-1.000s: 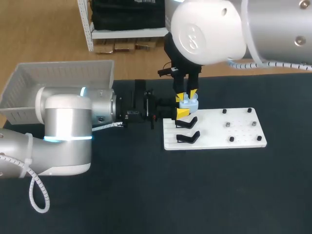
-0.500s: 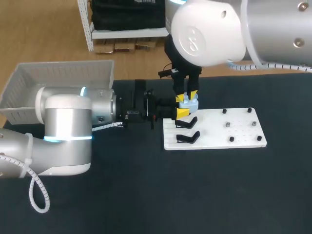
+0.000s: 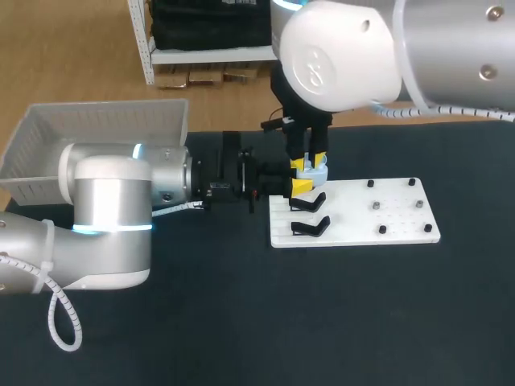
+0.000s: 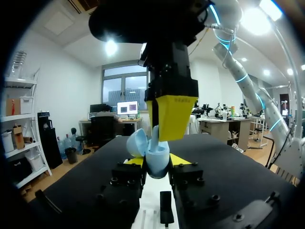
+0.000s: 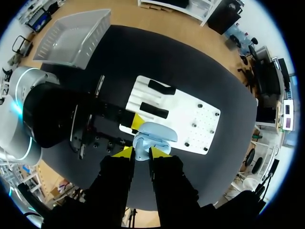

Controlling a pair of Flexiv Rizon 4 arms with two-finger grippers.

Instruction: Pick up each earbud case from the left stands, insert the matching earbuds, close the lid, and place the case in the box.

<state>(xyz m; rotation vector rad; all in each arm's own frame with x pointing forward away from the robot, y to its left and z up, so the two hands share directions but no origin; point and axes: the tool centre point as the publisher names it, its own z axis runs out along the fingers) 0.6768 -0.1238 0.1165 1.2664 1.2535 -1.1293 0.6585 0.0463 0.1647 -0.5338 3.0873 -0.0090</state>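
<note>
My left fingers [image 4: 135, 161] clamp the blue earbud case [image 4: 156, 161], lid open; right arm [image 3: 338, 48] directly above, grip unreadable. Box [image 3: 96, 121] well apart.

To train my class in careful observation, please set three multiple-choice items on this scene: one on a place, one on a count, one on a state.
1. Where is the light blue plastic earbud case?
A. In a grey basket
B. Between the left arm's jaws
C. Flat on the black table

2. How many black angled stands show on the white rectangular board in the head view?
A. Two
B. Five
C. None

3. What state is the case's lid in?
A. Shut
B. Missing
C. Open

Answers:
1. B, since the left wrist view shows those jaws clamping the case from both sides.
2. A, since two stands sit one behind the other on the board's left part.
3. C, since the lid tilts back from the case's body.
</note>
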